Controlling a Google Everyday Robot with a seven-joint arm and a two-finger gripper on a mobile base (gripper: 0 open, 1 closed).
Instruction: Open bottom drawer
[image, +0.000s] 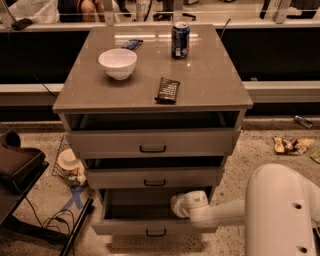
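My claw (180, 205) hovers above the part-open bottom drawer (125, 228) just beneath it, probably for pulling; I cannot tell its grip.

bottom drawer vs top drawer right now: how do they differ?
The bottom drawer is pulled out farthest, with its grey interior open to view. The top drawer is out only a little and shows just a dark gap. The bottom drawer's front looks narrower than the top drawer's. The gripper sits in the bottom drawer's right side, while the top drawer has no arm near it. Both are grey and flat-fronted.
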